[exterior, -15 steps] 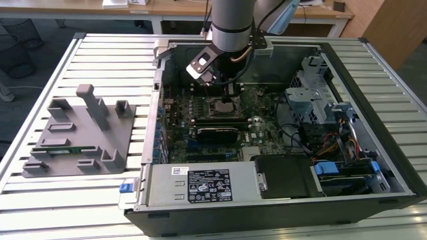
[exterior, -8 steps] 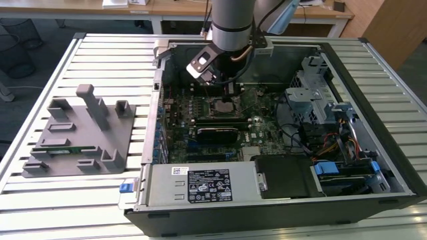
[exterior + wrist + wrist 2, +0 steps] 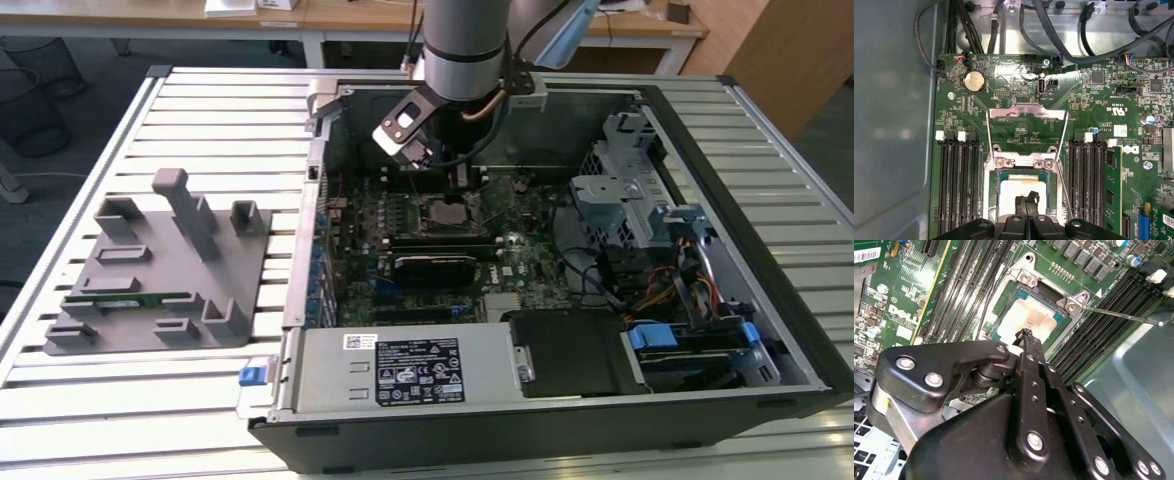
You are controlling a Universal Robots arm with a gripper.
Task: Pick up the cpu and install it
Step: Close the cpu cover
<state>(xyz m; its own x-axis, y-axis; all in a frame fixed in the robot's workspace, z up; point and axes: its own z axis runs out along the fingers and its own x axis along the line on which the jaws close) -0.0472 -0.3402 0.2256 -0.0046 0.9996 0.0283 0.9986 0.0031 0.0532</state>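
Observation:
The cpu (image 3: 1030, 316) lies flat inside the black-framed socket (image 3: 1004, 315) on the green motherboard, silver top up; the first wrist view shows it as cpu (image 3: 1015, 192). The socket's metal cover plate (image 3: 1026, 120) is swung open and its thin lever (image 3: 1124, 315) sticks out to one side. My gripper (image 3: 1026, 335) hangs directly over the chip with its two black fingers pressed together, tips at or just above the silver top. Nothing sits between the fingers. In the exterior view the gripper (image 3: 465, 182) reaches down into the open computer case above the socket (image 3: 449, 212).
Black memory slots (image 3: 956, 190) flank the socket on both sides. Cables (image 3: 1064, 30) run along the case wall. A drive cage (image 3: 627, 200) and power supply (image 3: 400, 370) fill the case. A grey fixture (image 3: 154, 270) holding a green memory stick (image 3: 127, 297) stands at the exterior view's left.

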